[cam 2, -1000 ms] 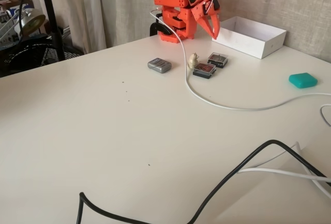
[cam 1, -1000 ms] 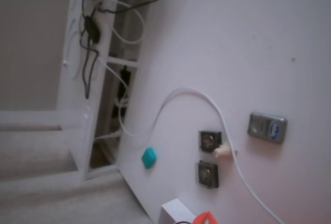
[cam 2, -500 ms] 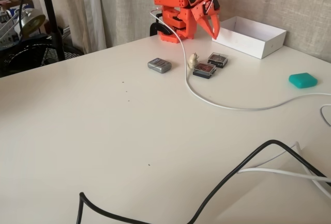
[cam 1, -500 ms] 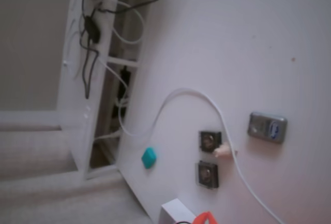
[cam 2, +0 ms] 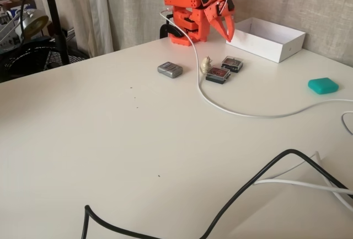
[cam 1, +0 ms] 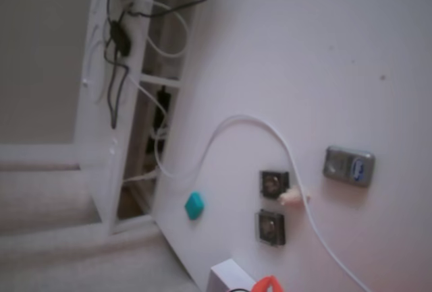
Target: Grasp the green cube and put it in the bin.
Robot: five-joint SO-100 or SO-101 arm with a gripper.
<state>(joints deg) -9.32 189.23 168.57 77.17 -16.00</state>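
Black cable (cam 2: 259, 178) in the foreground, then the green cube (cam 2: 323, 85) alone near the table's (cam 2: 110, 128) right edge. Far back, orange arm (cam 2: 190, 1) folded on itself, gripper (cam 2: 223, 29) pointing down beside the white bin (cam 2: 267, 39), fingers nearly together, empty, well apart from cube.

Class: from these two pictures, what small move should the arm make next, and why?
Probably swing toward the green cube. The gripper hangs folded near the arm's base, holding nothing, beside the white bin; the cube lies untouched on the table, apart from the white cable.
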